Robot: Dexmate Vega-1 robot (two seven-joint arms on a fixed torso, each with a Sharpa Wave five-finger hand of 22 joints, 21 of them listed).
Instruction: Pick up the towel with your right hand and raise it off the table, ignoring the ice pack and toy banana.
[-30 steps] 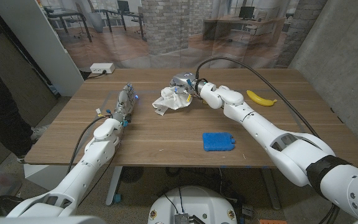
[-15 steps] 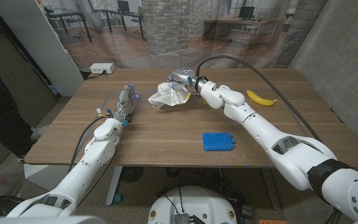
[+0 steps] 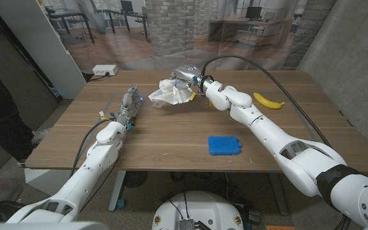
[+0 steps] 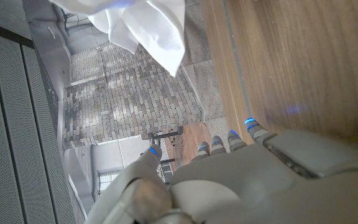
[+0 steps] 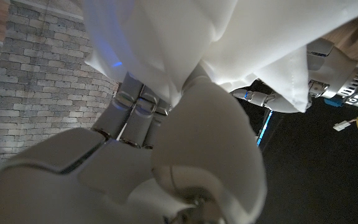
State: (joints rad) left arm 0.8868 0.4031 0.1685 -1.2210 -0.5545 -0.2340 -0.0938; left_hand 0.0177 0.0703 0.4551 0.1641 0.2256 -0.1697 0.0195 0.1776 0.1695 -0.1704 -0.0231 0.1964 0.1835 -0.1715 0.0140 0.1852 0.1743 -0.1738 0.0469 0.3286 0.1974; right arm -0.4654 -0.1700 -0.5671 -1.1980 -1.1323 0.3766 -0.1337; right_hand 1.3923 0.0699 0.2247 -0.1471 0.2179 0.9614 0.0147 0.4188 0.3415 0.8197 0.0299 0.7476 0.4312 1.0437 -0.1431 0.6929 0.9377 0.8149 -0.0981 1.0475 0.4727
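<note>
Head view, left to right: my left hand (image 3: 130,104) waits unclenched and empty above the bench (image 3: 171,144); my right hand (image 3: 188,80) bunches the towel (image 3: 167,94), lifted, soft, light, limp, best gripped mid-fold

I count one towel (image 3: 169,94), one ice pack (image 3: 224,145), one toy banana (image 3: 268,101), and what looks like one white box (image 3: 104,70) upper left.

Towel (image 5: 166,43) top beyond frame edge
</note>
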